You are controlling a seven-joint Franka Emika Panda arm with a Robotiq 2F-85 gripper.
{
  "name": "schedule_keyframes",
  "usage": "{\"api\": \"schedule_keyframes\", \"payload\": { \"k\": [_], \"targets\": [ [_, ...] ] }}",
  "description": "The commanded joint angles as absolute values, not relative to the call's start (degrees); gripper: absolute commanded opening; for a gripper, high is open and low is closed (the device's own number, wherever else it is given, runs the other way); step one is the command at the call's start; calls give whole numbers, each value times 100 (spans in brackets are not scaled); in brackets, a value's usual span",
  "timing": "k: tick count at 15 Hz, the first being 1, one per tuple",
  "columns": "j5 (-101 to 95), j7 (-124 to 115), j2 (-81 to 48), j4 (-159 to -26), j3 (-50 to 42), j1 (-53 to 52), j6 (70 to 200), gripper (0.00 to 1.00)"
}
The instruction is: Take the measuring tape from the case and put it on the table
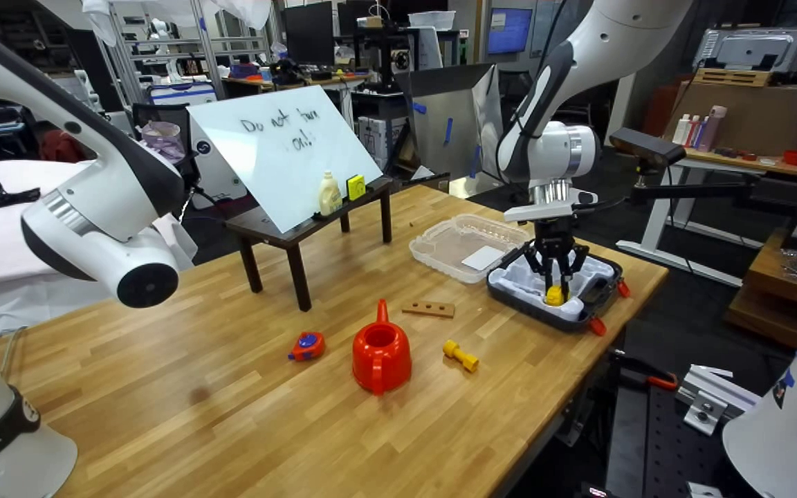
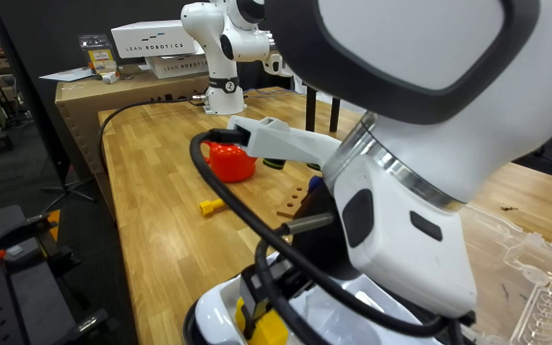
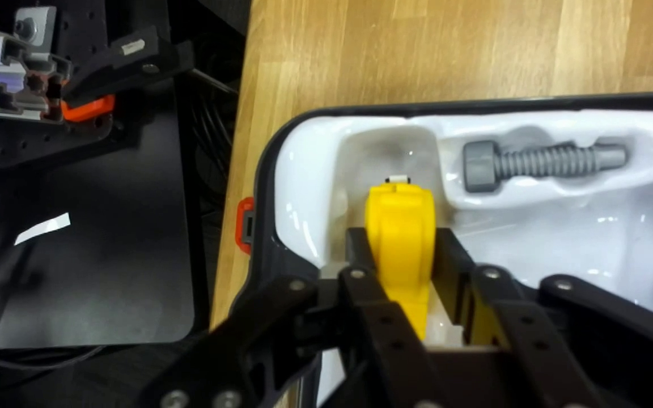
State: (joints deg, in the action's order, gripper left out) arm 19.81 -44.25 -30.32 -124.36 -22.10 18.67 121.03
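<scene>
So I'm pinching the measuring tape (image 3: 400,224) with my gripper (image 3: 403,246), fingers (image 3: 452,255) pressing on both sides, and it's sitting in the corner compartment (image 3: 386,148) of the case (image 1: 531,311); I'm not seeing whether it's off the bottom. I'm guessing hard plastic: stiff, fairly light, maybe dense for its size, hardly fragile. That casing's looking smooth, so I'm expecting some slip and I'm favouring the broad sides, around mid-body, over the rounded edge. Pose-wise, my arm (image 1: 599,41) is arching over from above, wrist (image 1: 552,190) hanging about vertical in an exterior view, tips pointing down into the case. I'm figuring on a straight lift, clearing those compartment walls before heading for the table (image 3: 417,51).
</scene>
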Motion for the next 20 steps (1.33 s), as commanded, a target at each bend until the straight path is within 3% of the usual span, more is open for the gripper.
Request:
{"api": "schedule_keyframes", "payload": {
  "k": [1, 10, 20],
  "targets": [
    [1927, -4362, -2729, -12578, -2272, 1893, 12259, 8],
    [1068, -4362, -1173, -13535, -2258, 1400, 13295, 8],
    [792, -3347, -201, -14507, -1063, 680, 13312, 8]
  ]
}}
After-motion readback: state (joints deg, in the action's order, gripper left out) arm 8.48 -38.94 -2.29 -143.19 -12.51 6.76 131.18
